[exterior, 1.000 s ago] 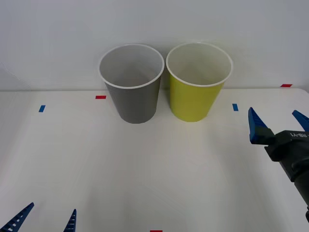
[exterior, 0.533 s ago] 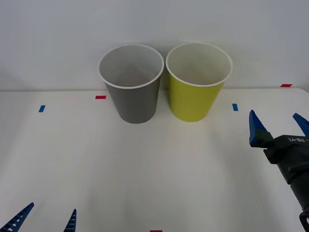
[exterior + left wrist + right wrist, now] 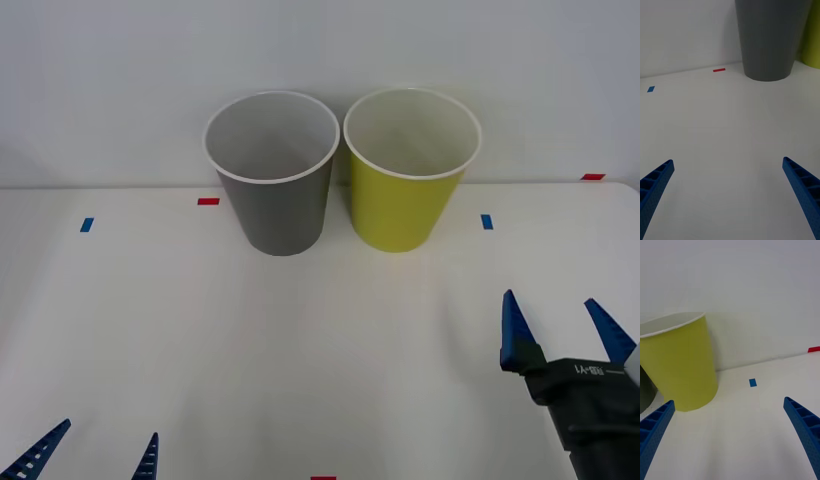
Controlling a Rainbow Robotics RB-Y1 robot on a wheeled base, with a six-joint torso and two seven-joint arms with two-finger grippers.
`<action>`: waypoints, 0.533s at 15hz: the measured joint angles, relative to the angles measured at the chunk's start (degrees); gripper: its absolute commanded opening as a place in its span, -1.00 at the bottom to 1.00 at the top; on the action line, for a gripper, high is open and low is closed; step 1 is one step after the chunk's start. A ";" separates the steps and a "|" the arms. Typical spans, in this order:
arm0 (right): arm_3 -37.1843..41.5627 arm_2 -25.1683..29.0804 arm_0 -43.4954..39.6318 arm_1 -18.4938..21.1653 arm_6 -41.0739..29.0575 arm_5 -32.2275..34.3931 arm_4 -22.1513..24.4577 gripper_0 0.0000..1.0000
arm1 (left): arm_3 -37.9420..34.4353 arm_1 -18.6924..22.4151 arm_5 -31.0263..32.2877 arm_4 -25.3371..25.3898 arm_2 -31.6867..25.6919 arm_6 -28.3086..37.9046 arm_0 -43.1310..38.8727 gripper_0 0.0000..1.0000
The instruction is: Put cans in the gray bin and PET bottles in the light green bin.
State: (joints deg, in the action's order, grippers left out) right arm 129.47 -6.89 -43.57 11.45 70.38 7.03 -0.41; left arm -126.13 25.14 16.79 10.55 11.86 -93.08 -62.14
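The gray bin (image 3: 274, 175) and the light green bin (image 3: 410, 170) stand upright side by side at the back of the white table, each with a white rim and white inside. My right gripper (image 3: 560, 328) is open at the front right, nothing between its fingers; its wrist view faces the light green bin (image 3: 679, 362). My left gripper (image 3: 95, 455) is open at the front left edge, and its wrist view faces the gray bin (image 3: 769, 37) farther off. The cans and PET bottles are out of view.
Small blue tape marks (image 3: 87, 224) (image 3: 487, 221) and red tape marks (image 3: 208, 201) (image 3: 593, 177) dot the table (image 3: 300, 350). A plain white wall rises right behind the bins.
My right gripper has pulled back toward the front edge of the table and slightly left, still open. The left gripper and both bins have not moved.
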 measured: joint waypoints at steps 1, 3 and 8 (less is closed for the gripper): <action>-0.82 -0.40 -1.56 0.22 0.46 2.60 0.16 1.00 | 0.01 0.00 0.00 0.00 0.00 0.00 0.00 1.00; -4.85 -1.08 -3.35 0.48 1.35 10.14 0.30 1.00 | 0.01 0.00 0.00 0.00 0.00 0.00 0.00 1.00; -8.42 -4.04 -12.39 -0.38 11.75 18.26 -1.14 1.00 | 0.00 0.00 0.00 0.00 0.00 0.00 0.00 1.00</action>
State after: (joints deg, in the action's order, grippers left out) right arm 121.05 -10.93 -55.96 11.08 82.12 25.28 -1.55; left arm -126.13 25.14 16.79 10.55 11.87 -93.08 -62.14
